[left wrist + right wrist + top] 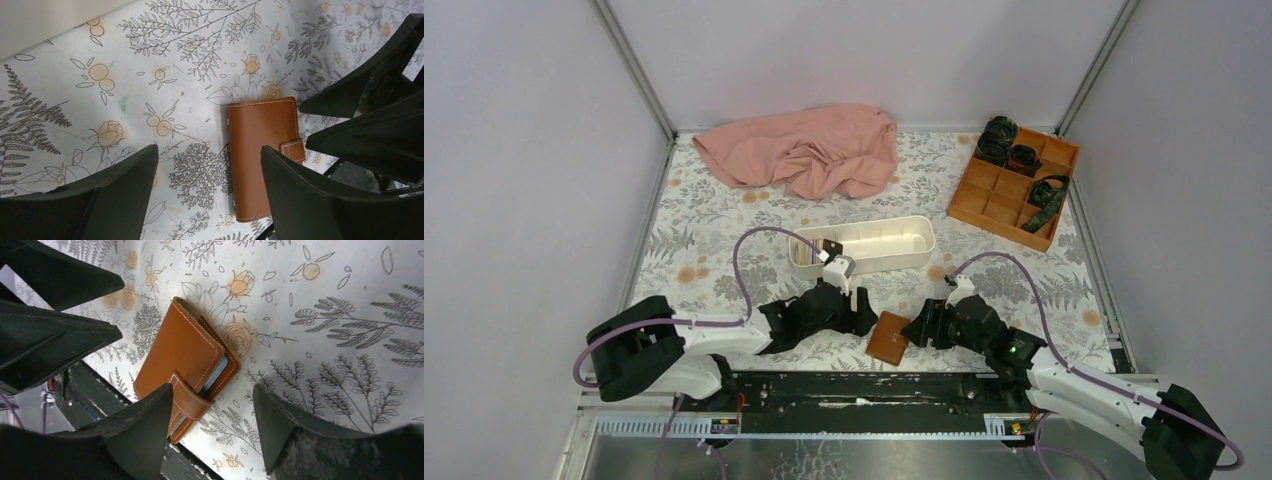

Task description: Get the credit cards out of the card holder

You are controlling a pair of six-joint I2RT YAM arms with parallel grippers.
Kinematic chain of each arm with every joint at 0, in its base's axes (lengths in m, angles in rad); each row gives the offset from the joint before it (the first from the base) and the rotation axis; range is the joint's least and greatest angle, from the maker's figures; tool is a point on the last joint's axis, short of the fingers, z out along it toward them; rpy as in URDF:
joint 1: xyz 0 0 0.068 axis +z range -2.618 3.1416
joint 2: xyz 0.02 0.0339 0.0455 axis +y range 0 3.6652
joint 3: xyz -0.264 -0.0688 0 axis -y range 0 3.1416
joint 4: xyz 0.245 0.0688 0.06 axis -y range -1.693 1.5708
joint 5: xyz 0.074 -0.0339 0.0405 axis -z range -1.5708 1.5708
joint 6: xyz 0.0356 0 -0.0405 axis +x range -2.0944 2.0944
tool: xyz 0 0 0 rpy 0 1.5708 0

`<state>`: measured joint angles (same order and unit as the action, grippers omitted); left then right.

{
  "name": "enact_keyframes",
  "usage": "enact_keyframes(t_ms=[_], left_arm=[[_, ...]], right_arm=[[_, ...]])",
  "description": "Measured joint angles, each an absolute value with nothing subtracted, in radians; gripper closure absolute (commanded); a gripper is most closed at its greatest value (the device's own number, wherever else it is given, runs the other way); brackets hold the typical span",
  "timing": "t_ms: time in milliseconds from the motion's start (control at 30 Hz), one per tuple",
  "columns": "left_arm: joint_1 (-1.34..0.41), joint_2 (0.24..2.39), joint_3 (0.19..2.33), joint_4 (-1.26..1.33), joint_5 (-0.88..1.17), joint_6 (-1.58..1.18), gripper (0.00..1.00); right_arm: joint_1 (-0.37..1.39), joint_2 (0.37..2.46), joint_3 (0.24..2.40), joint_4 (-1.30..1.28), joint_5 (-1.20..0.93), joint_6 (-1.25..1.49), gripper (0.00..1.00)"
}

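The card holder (889,338) is a brown leather wallet lying closed on the floral table near its front edge, with its snap tab fastened. It shows in the left wrist view (260,150) and the right wrist view (182,352). Only a thin light blue edge of the credit cards (216,376) shows inside it; the rest are hidden. My left gripper (864,312) is open and empty just left of the holder (209,150). My right gripper (921,328) is open and empty just right of it, jaws over the tab side (213,387).
A long white oval tray (894,262) stands just behind the left gripper. A pink cloth (809,150) lies at the back. An orange compartmented box (1014,185) sits at the back right. A black rail (874,385) runs along the table's near edge beside the holder.
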<state>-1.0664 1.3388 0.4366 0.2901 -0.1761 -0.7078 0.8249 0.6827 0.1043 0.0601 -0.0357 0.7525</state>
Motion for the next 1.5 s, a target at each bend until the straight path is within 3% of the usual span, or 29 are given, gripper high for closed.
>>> enact_keyframes(t_ms=[200, 333, 533, 600, 867, 900, 1200, 1500], left_arm=[[-1.066, 1.338, 0.413, 0.336, -0.157, -0.712, 0.18], [-1.066, 1.341, 0.402, 0.355, -0.153, -0.724, 0.28], [-1.066, 1.354, 0.387, 0.368, -0.152, -0.735, 0.29], [-1.066, 1.354, 0.384, 0.371, -0.152, -0.736, 0.29], [-1.067, 1.354, 0.37, 0.379, -0.145, -0.741, 0.36], [-1.067, 1.354, 0.368, 0.382, -0.142, -0.743, 0.37], [-1.067, 1.292, 0.364, 0.373, -0.132, -0.749, 0.34], [-1.067, 1.097, 0.356, 0.311, -0.162, -0.749, 0.29]], right_arm=[[0.838, 0.674, 0.073, 0.106, -0.075, 0.793, 0.37], [0.846, 0.718, 0.062, 0.17, -0.094, 0.813, 0.4], [0.851, 0.815, 0.057, 0.289, -0.101, 0.833, 0.47], [0.851, 0.836, 0.057, 0.309, -0.1, 0.836, 0.54], [0.851, 0.892, 0.052, 0.385, -0.1, 0.852, 0.98], [0.851, 0.895, 0.052, 0.385, -0.1, 0.854, 1.0], [0.852, 0.792, 0.051, 0.302, -0.072, 0.84, 1.0], [0.854, 0.596, 0.179, -0.001, 0.104, 0.734, 1.0]])
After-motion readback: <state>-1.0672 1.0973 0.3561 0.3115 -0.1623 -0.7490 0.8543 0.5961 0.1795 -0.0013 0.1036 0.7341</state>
